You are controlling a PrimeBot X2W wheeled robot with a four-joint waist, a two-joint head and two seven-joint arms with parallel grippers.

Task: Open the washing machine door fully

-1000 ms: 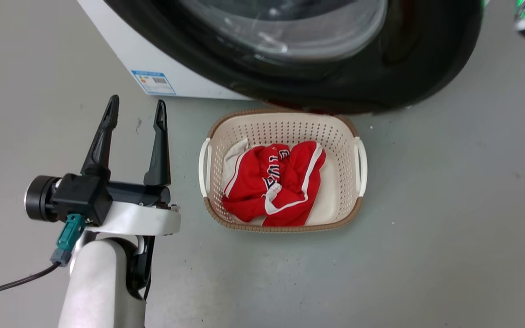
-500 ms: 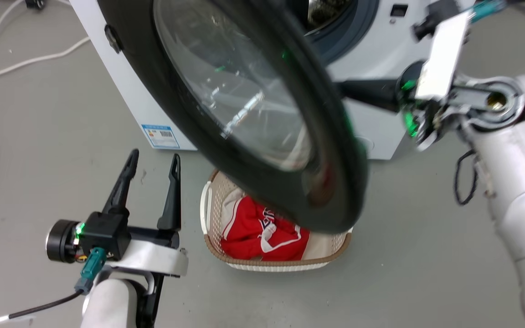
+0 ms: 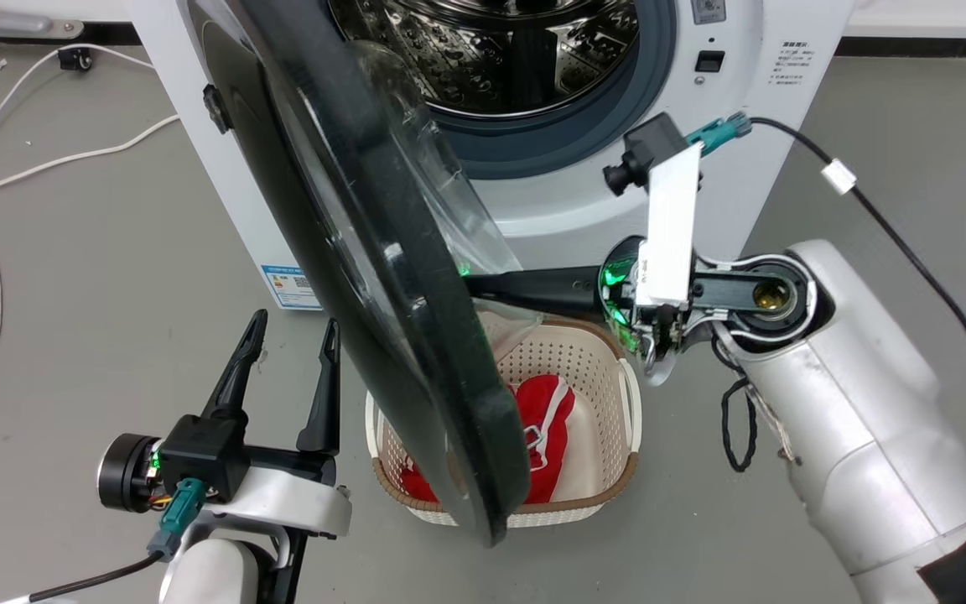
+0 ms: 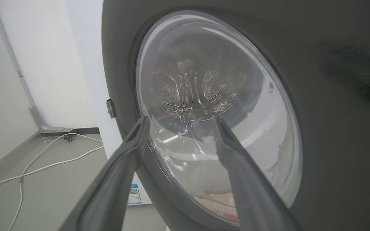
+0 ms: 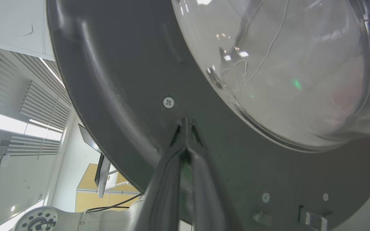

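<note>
The washing machine (image 3: 558, 210) fills the top of the head view, its steel drum (image 3: 491, 50) bare to the room. The washing machine door (image 3: 382, 277) stands well out from the porthole, seen almost edge-on as a black slash from the upper left down to the lower centre, hanging over a cream basket (image 3: 627, 394) with a red garment (image 3: 546, 411) in it.

From the right of the frame the right pincer (image 5: 185, 123) reaches across to the door's inner side. In its wrist view the two fingers are clenched together, tips pressed on the grey inner face just below a screw (image 5: 168, 102), beside the glass bowl (image 5: 284, 64).

The left pincer (image 3: 296, 320) sits at the lower left, fingers spread and grasping nothing, pointing at the door's outer face.
</note>
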